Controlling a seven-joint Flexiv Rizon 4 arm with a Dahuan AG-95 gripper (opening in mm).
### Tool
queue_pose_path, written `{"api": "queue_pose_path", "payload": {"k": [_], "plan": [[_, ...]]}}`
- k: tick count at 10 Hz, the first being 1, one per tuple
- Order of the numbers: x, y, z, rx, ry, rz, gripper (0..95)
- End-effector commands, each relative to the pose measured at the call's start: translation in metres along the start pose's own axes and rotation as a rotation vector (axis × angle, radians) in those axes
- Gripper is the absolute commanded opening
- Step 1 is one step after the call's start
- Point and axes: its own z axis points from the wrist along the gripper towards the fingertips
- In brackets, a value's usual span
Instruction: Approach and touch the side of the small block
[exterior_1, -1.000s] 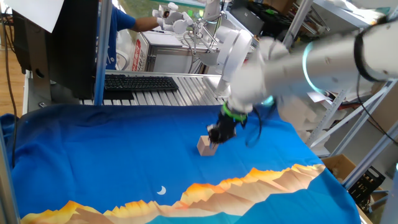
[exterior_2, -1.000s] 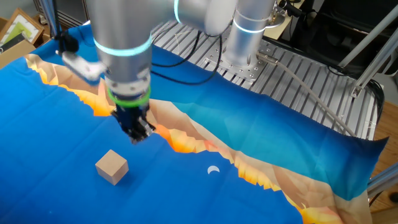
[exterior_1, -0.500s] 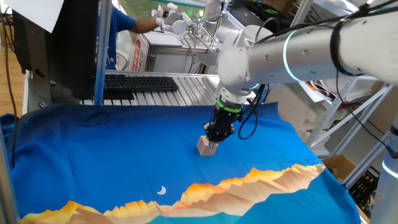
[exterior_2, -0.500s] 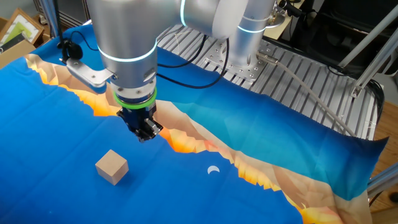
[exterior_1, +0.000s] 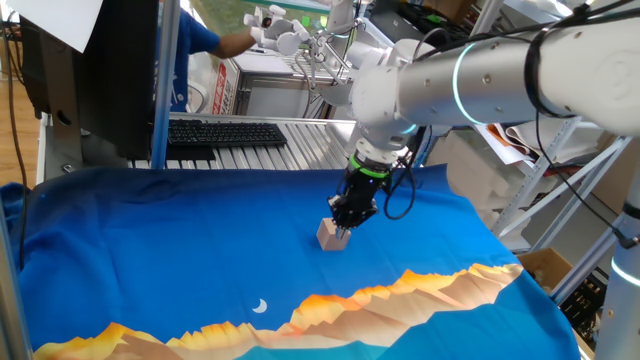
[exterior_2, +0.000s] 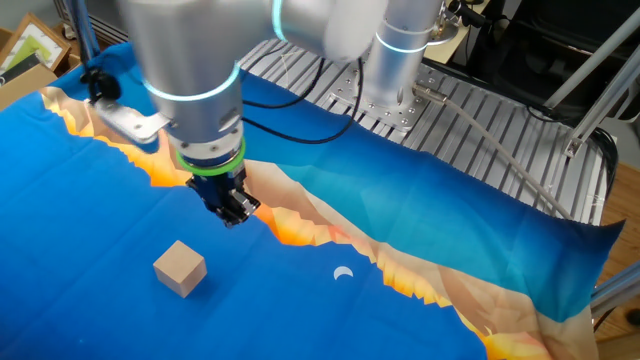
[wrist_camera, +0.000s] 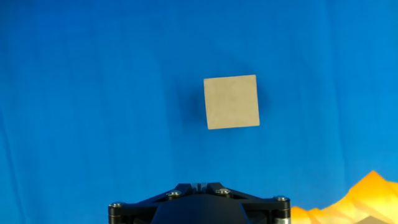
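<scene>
Barely shifting since half a second ago: gripper (exterior_2: 231, 207) hanging over blue cloth (exterior_2: 90, 200), arm above it blurring. Block (exterior_2: 180, 268) sitting on the cloth, untouched, apart from the tips. Lying nearer and to the left of the fingers in the other fixed view; in the hand view, block (wrist_camera: 231, 102) showing ahead, slightly right of centre. Calling for a descent beside it, then a sideways nudge. Fingers seeming closed together, gripping nothing.
</scene>
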Motion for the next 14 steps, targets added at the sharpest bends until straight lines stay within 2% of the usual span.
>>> {"api": "queue_pose_path", "payload": {"k": [1,2,6,9,14], "plan": [[-0.0003,0.0012,0.0005,-0.009,0.018,0.006,0.0],[-0.0003,0.0012,0.0005,-0.009,0.025,0.02,0.0],[0.0005,0.0012,-0.0011,-0.007,0.024,-0.017,0.0],[0.0021,0.0003,-0.0035,-0.001,0.052,-0.011,0.0],[0.0025,0.0,-0.0042,0.001,0.06,0.011,0.0]]}}
